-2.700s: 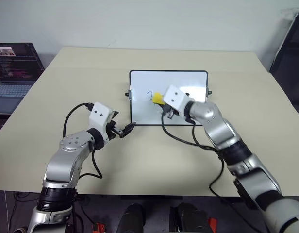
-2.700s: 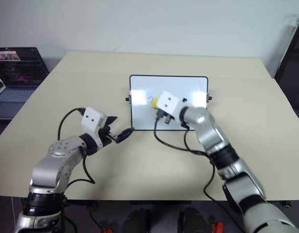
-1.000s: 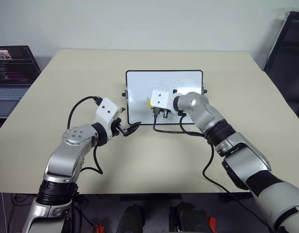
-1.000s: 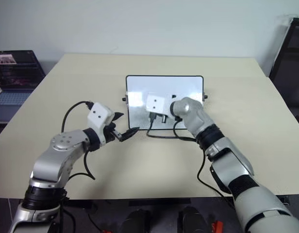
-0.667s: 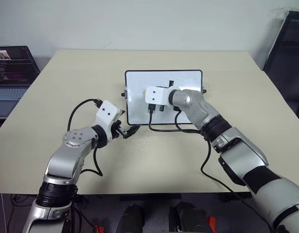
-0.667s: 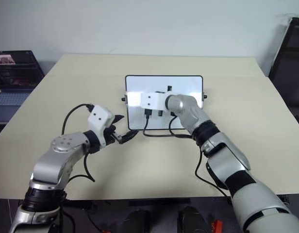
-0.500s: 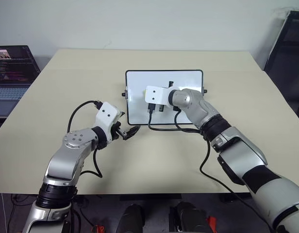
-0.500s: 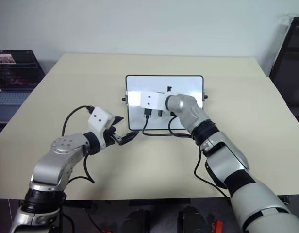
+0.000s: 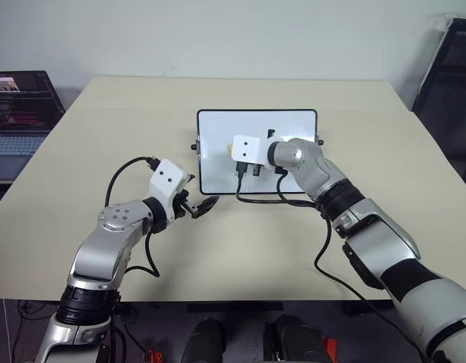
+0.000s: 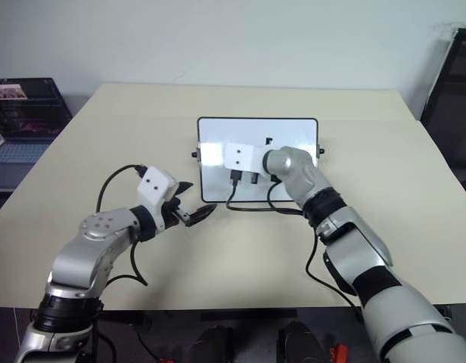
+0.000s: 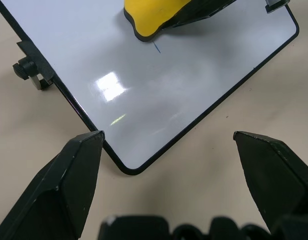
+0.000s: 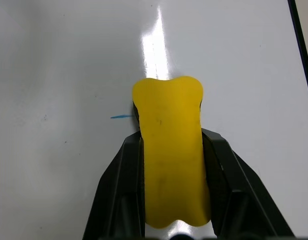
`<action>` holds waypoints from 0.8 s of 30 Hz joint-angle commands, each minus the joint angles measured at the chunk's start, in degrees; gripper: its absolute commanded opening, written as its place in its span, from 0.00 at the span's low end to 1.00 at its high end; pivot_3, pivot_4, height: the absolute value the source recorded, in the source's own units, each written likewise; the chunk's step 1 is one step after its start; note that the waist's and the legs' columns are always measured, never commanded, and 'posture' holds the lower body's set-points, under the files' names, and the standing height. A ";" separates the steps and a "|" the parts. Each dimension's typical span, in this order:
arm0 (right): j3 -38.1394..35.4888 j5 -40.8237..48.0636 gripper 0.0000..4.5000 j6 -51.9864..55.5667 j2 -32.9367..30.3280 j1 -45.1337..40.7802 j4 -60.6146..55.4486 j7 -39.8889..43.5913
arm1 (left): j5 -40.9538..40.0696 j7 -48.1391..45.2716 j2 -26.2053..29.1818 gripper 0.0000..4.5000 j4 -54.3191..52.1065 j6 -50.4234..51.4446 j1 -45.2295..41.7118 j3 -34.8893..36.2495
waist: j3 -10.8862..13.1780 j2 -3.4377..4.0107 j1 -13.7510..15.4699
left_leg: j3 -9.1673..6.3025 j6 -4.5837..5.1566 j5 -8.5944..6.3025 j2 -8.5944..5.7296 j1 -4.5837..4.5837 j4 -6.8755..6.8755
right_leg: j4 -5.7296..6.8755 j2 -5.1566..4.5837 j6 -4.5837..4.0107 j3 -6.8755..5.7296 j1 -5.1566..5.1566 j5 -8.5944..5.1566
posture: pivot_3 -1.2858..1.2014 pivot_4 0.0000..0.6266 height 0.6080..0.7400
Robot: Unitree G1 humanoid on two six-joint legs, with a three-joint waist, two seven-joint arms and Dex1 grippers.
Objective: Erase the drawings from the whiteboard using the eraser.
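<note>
The whiteboard (image 9: 218, 166) stands tilted at the table's middle, with a black frame and side knobs. My right gripper (image 12: 171, 140) is shut on the yellow eraser (image 12: 170, 150), whose end presses on the board's left half. Of the drawings, one short blue stroke (image 12: 121, 117) shows beside the eraser's tip; it also appears as a stroke (image 11: 157, 47) just under the eraser (image 11: 156, 17) in the left wrist view. From the head, the right wrist's white box (image 9: 246, 149) covers the eraser. My left gripper (image 9: 201, 205) hovers open and empty off the board's near left corner (image 11: 125, 167).
A laptop (image 9: 21, 98) sits beyond the table's far left edge. A dark frame (image 9: 445, 68) stands at the far right. The right arm's black cable (image 9: 263, 198) loops over the board's near edge. Bare tan tabletop (image 9: 142, 121) surrounds the board.
My right gripper has slid the eraser a little to the left on the board. The curled mark seen earlier beside the eraser no longer shows. The left arm has stayed put.
</note>
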 commanded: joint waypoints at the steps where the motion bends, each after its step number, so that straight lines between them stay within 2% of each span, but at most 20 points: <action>1: 1.36 -1.32 0.26 0.91 -2.08 2.38 -1.84 3.79 | -0.17 -0.11 0.15 1.00 -2.27 -0.68 -0.53 0.12 | 0.00 0.00 0.04 | -0.01 0.00 0.00 0.00 0.00 0.00 | -0.01 0.00 0.00 0.00 0.02 0.00 | 0.52 0.24 1.00; 4: 2.57 -2.71 0.26 0.46 -3.15 3.58 -3.60 4.77 | -0.17 -0.25 0.21 1.00 -2.19 -0.79 -0.44 0.12 | 0.00 0.00 -0.02 | 0.00 0.00 0.00 0.00 0.05 0.00 | -0.01 0.00 0.00 0.00 0.06 0.00 | 0.52 0.24 1.00; 10: 0.91 -4.16 0.25 -1.89 -2.36 0.81 -1.55 -4.93 | -0.07 -0.40 0.23 1.00 -1.86 -1.11 -0.33 0.08 | 0.00 0.00 -0.03 | -0.01 0.00 0.00 0.00 0.43 -0.01 | -0.02 0.01 0.00 0.00 0.45 0.00 | 0.52 0.24 1.00; 12: 0.41 -3.38 0.25 -2.18 -1.70 0.45 -1.40 -5.67 | -0.04 -0.37 0.12 1.00 -1.89 -1.20 -0.16 -0.02 | 0.00 0.00 -0.04 | 0.01 0.00 0.00 0.00 0.51 0.00 | -0.02 0.01 0.00 0.02 0.52 0.00 | 0.52 0.24 1.00; 20: 4.00 -3.47 0.25 -1.38 -2.82 5.23 -6.92 4.18 | -0.08 -0.26 -0.10 1.00 -1.79 -1.46 0.26 0.06 | 0.00 0.00 -0.07 | 0.00 0.00 -0.01 0.01 0.49 -0.08 | -0.11 0.01 0.00 0.02 0.52 -0.01 | 0.52 0.24 1.00; 24: 3.79 -3.83 0.25 -1.12 -2.45 6.16 -9.11 4.04 | -0.10 0.02 -0.37 1.00 -2.05 -1.17 0.13 -0.14 | 0.01 0.01 -0.06 | -0.01 0.00 0.00 0.01 0.50 -0.08 | -0.10 0.01 0.00 0.01 0.52 -0.01 | 0.52 0.24 1.00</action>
